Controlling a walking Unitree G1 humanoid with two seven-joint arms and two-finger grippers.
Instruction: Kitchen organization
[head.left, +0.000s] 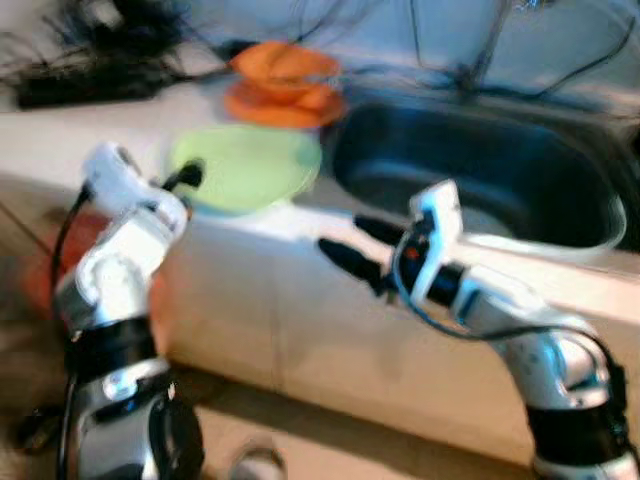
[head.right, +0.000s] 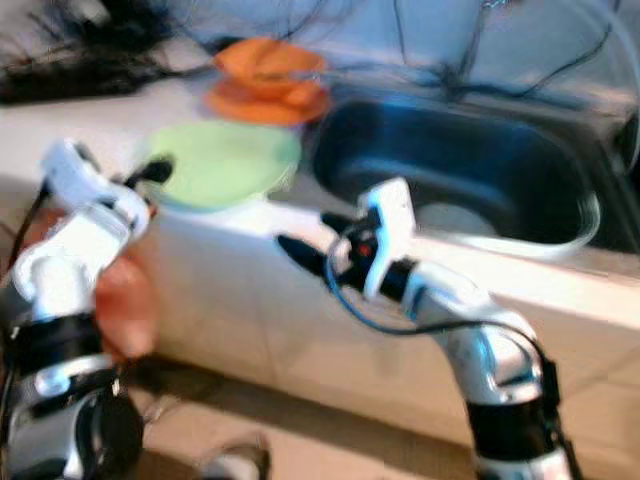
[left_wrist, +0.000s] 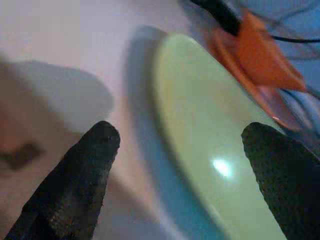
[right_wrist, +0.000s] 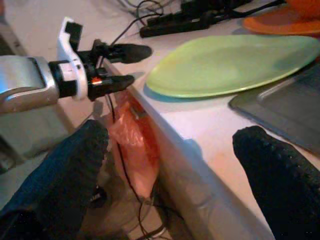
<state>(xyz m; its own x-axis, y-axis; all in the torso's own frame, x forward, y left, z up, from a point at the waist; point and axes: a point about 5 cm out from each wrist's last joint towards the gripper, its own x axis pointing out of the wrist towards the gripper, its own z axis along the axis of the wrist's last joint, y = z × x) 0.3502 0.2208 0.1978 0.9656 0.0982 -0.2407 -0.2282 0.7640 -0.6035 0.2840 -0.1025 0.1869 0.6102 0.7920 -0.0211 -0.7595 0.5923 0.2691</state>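
Pale stone countertop (head.left: 60, 125) as landmark: tangled black cables and power strip (head.left: 90, 80) lie at its far left; an orange plastic bag (right_wrist: 135, 145) hangs below its front edge.

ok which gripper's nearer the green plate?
Left. The left gripper is open at the rim of the green plate, at its counter-edge side. The right gripper, also open, hangs off the counter front, near the sink.
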